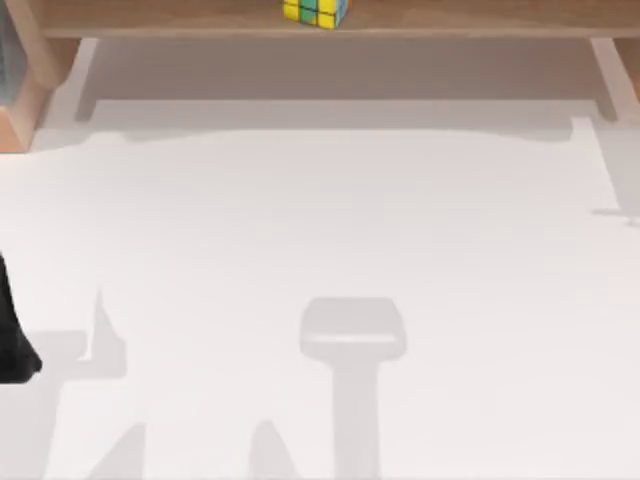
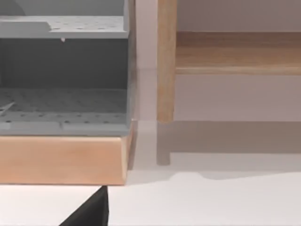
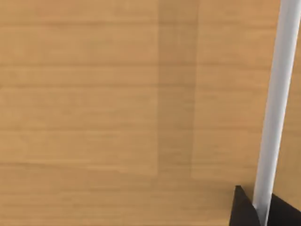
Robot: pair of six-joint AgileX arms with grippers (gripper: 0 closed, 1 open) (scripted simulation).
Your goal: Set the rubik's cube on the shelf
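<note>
The rubik's cube (image 1: 316, 11), with yellow, green and blue tiles, rests on the shelf (image 1: 150, 17), a long light-brown board across the far edge of the table. It sits a little left of the board's middle, and nothing touches it. My left arm (image 1: 12, 340) is a dark shape parked at the table's left edge, far from the cube. A black part of the left gripper (image 2: 89, 213) pokes into the left wrist view. In the right wrist view, dark parts of the right gripper (image 3: 261, 212) sit close to a wooden surface (image 3: 94, 113), beside a white bar (image 3: 275, 108).
Light-brown wooden posts (image 1: 75, 85) (image 1: 612, 75) stand under the shelf's two ends. At the far left a grey perforated rack (image 2: 63, 70) sits on a wooden base (image 2: 61, 160), beside a wooden post (image 2: 165, 61). The white tabletop (image 1: 320, 230) carries soft shadows.
</note>
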